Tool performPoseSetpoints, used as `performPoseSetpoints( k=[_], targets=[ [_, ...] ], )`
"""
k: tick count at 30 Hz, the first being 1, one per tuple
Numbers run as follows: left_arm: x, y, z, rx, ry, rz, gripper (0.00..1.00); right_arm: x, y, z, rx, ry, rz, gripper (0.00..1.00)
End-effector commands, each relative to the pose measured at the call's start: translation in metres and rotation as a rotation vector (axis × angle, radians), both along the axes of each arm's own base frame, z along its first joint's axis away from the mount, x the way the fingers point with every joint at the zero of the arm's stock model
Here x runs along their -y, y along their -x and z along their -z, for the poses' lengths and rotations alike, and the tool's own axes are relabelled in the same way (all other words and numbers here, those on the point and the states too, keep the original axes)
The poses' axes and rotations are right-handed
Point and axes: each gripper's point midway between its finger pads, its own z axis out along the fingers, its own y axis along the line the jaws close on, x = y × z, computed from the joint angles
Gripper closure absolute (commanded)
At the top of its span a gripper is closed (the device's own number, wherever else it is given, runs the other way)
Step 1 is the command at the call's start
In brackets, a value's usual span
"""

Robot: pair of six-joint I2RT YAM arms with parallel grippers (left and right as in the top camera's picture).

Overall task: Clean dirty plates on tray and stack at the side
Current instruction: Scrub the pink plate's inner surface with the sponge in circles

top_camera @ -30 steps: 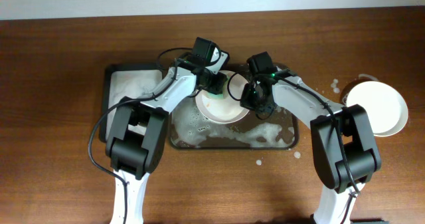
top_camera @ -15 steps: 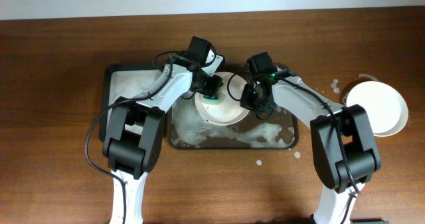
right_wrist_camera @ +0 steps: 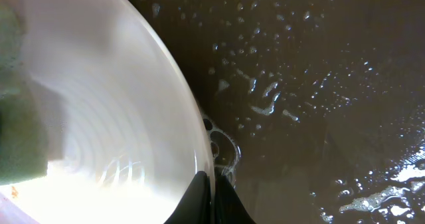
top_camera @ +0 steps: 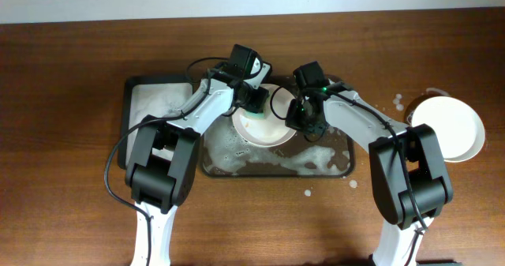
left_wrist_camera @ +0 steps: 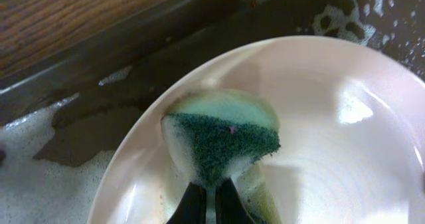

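Since half a second ago the left claw (top_camera: 254, 105) has drawn back across the plate (top_camera: 264, 132) toward its far rim, taking the sponge (left_wrist_camera: 222, 134) along. The right claw (top_camera: 306, 124) and the plate have not shifted.

Nearest, a few foam drops (top_camera: 306, 193) lie on the surface (top_camera: 71, 219) just off the tray's near right corner. The tray (top_camera: 260, 174) sits about mid-surface. White foam (top_camera: 308, 159) streaks its near half.

The plate lies in the tray's far half, toward the left end. The right claw is clamped on the plate's right rim, one finger inside and one outside, as the right wrist view shows. The left claw is closed on the green sponge, which presses flat against the inside of the plate. In the left wrist view the plate looks pale pink and glossy wet.

A small tray (top_camera: 154, 100) with foam in it lies left of the tray, touching or nearly so; I cannot tell which. Toward the right edge of the surface, well apart from the tray, rests the side stack (top_camera: 450, 128) of white plates. I cannot tell how many there are. More foam flecks (top_camera: 398, 102) lie between the side stack and the tray.
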Motion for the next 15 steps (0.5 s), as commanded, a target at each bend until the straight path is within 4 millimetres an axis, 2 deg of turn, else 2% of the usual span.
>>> performPoseSetpoints(
  k=[1, 4, 7, 9, 12, 13, 15],
  targets=[
    [-0.013, 0.032, 0.036, -0.156, -0.038, 0.017, 1.00, 0.000, 0.003, 0.008, -0.016, 0.021, -0.013, 0.96],
    [0.014, 0.053, 0.026, -0.257, 0.133, 0.087, 1.00, 0.000, 0.003, 0.008, -0.016, 0.021, -0.013, 0.96],
    [0.022, 0.043, 0.021, -0.210, 0.174, 0.102, 1.00, 0.000, 0.003, 0.008, -0.016, 0.021, -0.013, 0.96],
    [0.012, 0.015, 0.022, -0.080, 0.093, 0.058, 1.00, 0.000, 0.003, 0.008, -0.017, 0.021, -0.013, 0.96],
    [-0.006, -0.007, 0.023, 0.017, -0.016, -0.004, 1.00, 0.000, 0.003, 0.008, -0.017, 0.021, -0.013, 0.96],
    [-0.011, -0.006, 0.025, 0.013, -0.040, -0.013, 1.00, 0.000, 0.003, 0.008, -0.016, 0.021, -0.014, 0.96],
    [-0.020, 0.009, 0.033, -0.055, -0.085, -0.017, 1.00, 0.000, 0.003, 0.008, -0.016, 0.021, -0.013, 0.96]
  ],
)
